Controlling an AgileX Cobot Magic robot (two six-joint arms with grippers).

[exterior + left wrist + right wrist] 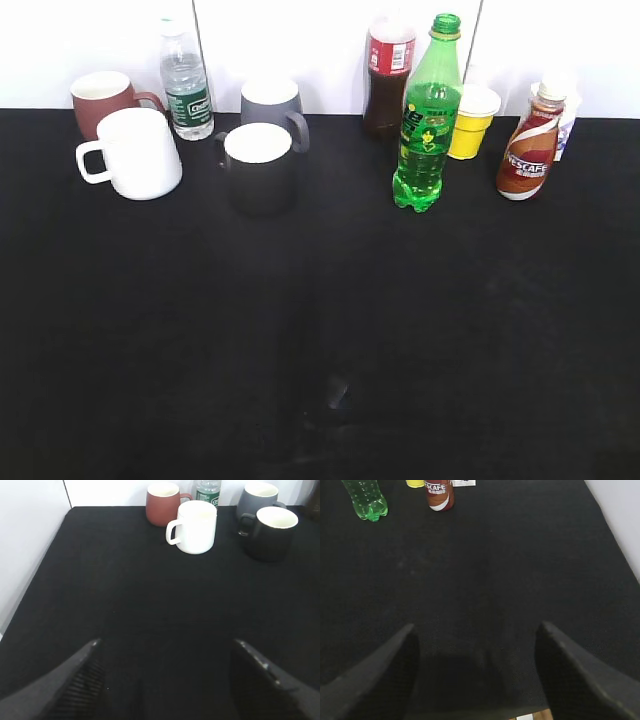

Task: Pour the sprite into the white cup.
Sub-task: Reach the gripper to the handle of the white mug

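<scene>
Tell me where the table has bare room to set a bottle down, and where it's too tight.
The whole near half of the black table is bare, in front of the white cup, the dark mug and the sprite. A clear lane also runs between dark mug and sprite. The back row is crowded: mugs and water bottle left, cola, yellow cup and Nescafe bottle right.

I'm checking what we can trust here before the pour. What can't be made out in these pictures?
- Sprite bottle: the right wrist view's top edge cuts off its cap and label.
- Water bottle: left wrist view shows only a sliver behind the white cup.
- Cola bottle: partly hidden behind the sprite in the exterior view.
- Both grippers: absent from the exterior view.
</scene>
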